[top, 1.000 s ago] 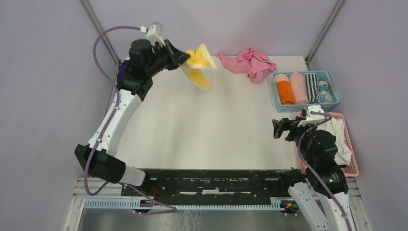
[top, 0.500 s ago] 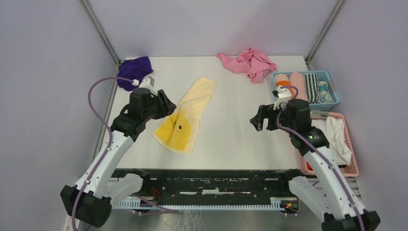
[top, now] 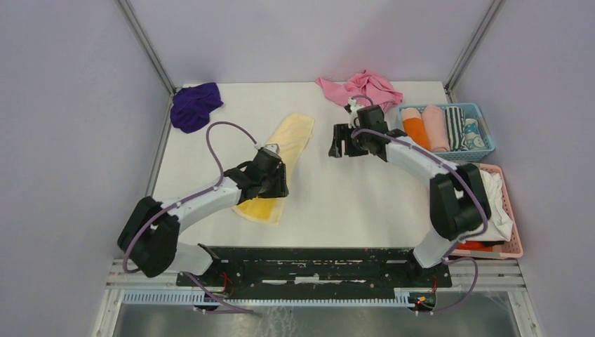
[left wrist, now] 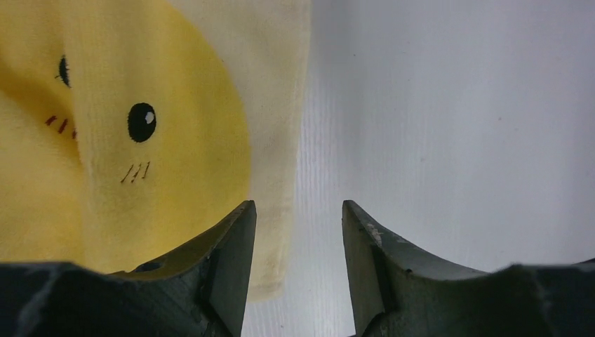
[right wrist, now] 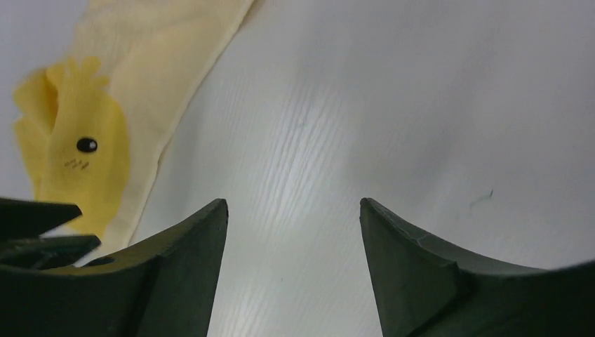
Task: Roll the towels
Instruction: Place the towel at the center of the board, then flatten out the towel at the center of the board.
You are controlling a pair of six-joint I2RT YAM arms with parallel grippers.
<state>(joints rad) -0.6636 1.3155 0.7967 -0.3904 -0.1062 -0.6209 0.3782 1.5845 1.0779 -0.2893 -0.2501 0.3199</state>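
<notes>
Since the frame half a second ago both arms have swung inward. The left claw (top: pixel 279 184) has come across onto the near end of the yellow towel (top: pixel 293 135), and the right claw (top: pixel 341 144) has reached out to just right of the towel's far end. The towel has stayed put, flat and diagonal on the surface (top: pixel 351 200), with its chick print at the near end.

The left wrist view shows that claw open to a narrow gap and holding nothing. One finger is over the towel's right edge and the other over bare surface, apparently lined up to pinch that edge. The right claw gapes wide and empty over bare surface, probably bound for the far end to steady or straighten it.

Beyond the yellow towel lies a pink towel (top: pixel 366 91). A purple towel (top: pixel 195 105) lies to its far left, and a basket (top: pixel 403 133) of finished rolls sits to its right.
</notes>
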